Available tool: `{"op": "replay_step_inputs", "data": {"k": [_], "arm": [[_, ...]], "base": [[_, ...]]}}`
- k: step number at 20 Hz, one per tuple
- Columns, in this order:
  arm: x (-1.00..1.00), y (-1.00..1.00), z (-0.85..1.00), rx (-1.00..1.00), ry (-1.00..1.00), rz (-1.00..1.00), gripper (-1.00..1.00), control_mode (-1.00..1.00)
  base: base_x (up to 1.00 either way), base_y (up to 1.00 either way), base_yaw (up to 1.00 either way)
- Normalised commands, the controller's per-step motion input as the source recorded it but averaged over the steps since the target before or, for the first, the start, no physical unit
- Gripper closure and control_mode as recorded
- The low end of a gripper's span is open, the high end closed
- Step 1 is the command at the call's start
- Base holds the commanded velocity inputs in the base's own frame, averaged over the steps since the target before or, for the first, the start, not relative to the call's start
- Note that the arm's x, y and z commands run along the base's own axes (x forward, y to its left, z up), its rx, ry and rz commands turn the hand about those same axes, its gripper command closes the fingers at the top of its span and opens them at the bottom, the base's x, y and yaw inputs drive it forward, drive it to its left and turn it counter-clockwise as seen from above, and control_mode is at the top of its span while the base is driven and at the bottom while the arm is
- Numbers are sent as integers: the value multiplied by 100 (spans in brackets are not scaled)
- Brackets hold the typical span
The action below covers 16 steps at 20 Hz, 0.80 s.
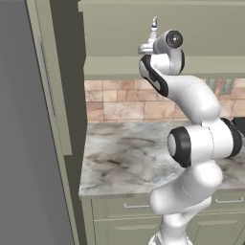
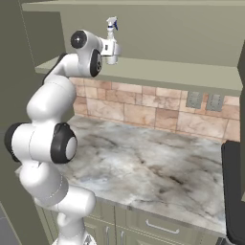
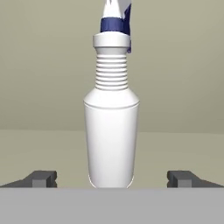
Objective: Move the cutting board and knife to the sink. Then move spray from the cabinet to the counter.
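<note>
The spray (image 3: 111, 131) was standing upright on the cabinet (image 2: 158, 72) shelf, dead centre in the hand view, long axis vertical with the blue-and-white trigger up top. It sat straight ahead of the claw (image 3: 111, 178), with the two dark fingertips (image 3: 41, 178) spread wide on either side of its base and clear gaps on both sides, so nothing was being gripped yet. From the base views the claw (image 2: 111, 50) was reaching level into the cabinet at shelf height, and the bottle (image 1: 153, 29) poked up just past it. Only one arm here, so no question which was nearer. My guess was the next move just needed a little more forward creep, then a squeeze across the body.

The bottle looked like smooth white plastic, a round body tapering into a ribbed neck. The shelf was plain matte sage-green. Down below, the bench (image 2: 153, 167) was pale marble with brown veining, with a tan stone-tile backsplash (image 2: 143, 107) behind it.
</note>
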Motion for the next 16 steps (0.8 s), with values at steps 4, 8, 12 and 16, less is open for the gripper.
{"op": "replay_step_inputs", "data": {"k": [4,8,12,16], "arm": [[9,0,-5,0,0,0,-100,-100],[11,-1,-3,0,0,0,-100,-100],[12,-1,-2,0,0,0,-100,-100],[13,-1,-2,0,0,0,-100,-100]], "base": [[0,0,0],[0,0,0],[0,0,0],[0,0,0]]}}
